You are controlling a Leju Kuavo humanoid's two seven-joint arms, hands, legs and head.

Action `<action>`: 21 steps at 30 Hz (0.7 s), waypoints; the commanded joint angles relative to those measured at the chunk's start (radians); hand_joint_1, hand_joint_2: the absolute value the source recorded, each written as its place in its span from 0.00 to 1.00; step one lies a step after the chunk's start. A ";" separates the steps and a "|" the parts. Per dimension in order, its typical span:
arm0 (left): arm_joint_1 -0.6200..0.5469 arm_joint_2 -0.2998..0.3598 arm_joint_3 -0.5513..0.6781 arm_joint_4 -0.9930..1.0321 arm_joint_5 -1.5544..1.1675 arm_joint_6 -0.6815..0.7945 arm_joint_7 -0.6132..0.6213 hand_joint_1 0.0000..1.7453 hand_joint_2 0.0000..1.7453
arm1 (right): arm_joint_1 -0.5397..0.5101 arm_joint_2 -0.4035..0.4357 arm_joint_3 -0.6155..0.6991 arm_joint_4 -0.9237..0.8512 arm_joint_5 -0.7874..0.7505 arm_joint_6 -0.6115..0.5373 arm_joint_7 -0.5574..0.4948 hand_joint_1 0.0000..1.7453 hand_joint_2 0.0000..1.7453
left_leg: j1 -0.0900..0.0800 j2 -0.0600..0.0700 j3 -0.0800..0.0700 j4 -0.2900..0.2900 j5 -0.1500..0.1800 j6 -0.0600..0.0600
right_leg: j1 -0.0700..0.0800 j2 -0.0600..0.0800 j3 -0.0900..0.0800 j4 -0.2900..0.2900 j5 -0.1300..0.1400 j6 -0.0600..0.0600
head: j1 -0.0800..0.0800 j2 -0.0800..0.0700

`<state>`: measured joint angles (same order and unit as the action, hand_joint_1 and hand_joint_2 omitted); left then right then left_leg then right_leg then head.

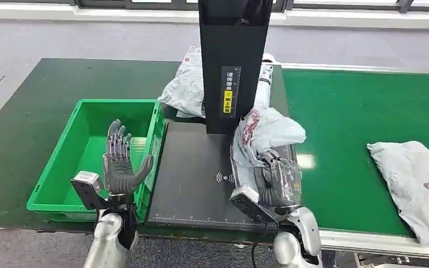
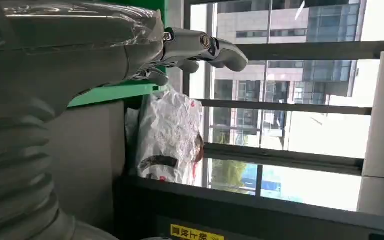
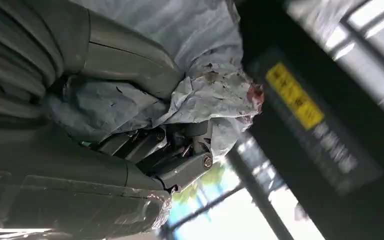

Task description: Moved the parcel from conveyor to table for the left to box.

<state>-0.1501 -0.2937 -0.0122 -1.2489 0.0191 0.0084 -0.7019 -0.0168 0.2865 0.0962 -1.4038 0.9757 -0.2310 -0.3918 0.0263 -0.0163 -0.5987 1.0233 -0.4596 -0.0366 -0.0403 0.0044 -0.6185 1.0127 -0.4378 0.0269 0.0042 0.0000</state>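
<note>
We see the right hand gripping a grey parcel, with its fingers wrapped into the crumpled plastic. The parcel is at the right edge of the black scale plate, just beside the black post, and its upper part rises above the hand toward the post. In the right wrist view the bag presses against the thumb and bulges over the fingers.

The left hand is held up with its fingers spread and holds nothing. It is over the near right corner of the green box, close to the box's right wall.

A second parcel lies behind the post on the dark table, partly hidden by it. A third parcel lies on the green conveyor, well apart from the right hand, near the right edge of the picture. Between the held parcel and the box, the black plate is bare. The box interior we can see is also free.
</note>
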 commanded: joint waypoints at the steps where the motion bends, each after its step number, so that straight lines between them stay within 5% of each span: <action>1: -0.011 -0.055 0.047 0.081 -0.001 -0.008 0.004 0.00 1.00 | -0.024 -0.038 0.097 0.163 -0.068 0.124 -0.033 1.00 1.00 | 0.000 0.001 0.004 -0.002 0.000 0.002 | 0.001 0.000 0.004 -0.003 0.000 -0.003 | 0.000 0.000; 7: 0.017 -0.055 0.038 0.054 0.004 0.002 0.004 0.00 1.00 | -0.071 -0.043 0.075 0.264 -0.071 0.121 -0.012 1.00 1.00 | 0.000 0.004 0.006 -0.004 -0.001 0.004 | 0.001 0.001 0.006 -0.005 0.001 -0.003 | 0.000 0.000; 8: 0.020 -0.055 0.037 0.050 0.004 0.003 0.004 0.00 1.00 | -0.073 -0.043 0.072 0.269 -0.070 0.117 -0.012 0.60 1.00 | 0.000 0.002 0.004 -0.002 0.000 0.003 | 0.001 0.000 0.004 -0.003 0.000 -0.003 | 0.000 0.000; 9: 0.025 -0.055 0.038 0.043 0.004 0.007 0.004 0.00 1.00 | -0.075 -0.041 0.068 0.272 -0.067 0.104 -0.011 0.00 1.00 | 0.000 0.003 0.005 -0.003 -0.001 0.003 | 0.001 0.001 0.005 -0.004 0.000 -0.003 | 0.000 0.000; 21: 0.059 -0.055 0.034 0.005 0.009 0.022 0.004 0.00 1.00 | -0.067 -0.022 0.016 0.205 -0.051 -0.040 -0.001 0.00 1.00 | 0.000 0.002 0.003 -0.002 -0.001 0.002 | 0.000 0.001 0.003 -0.002 0.000 -0.002 | 0.000 0.000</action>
<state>-0.1475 -0.2937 -0.0122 -1.2378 0.0256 0.0229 -0.7019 -0.0544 0.2777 0.1477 -1.2242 0.9224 -0.2333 -0.3979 0.0265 -0.0160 -0.5991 1.0233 -0.4596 -0.0367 -0.0402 0.0043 -0.6186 1.0127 -0.4377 0.0269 0.0042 0.0000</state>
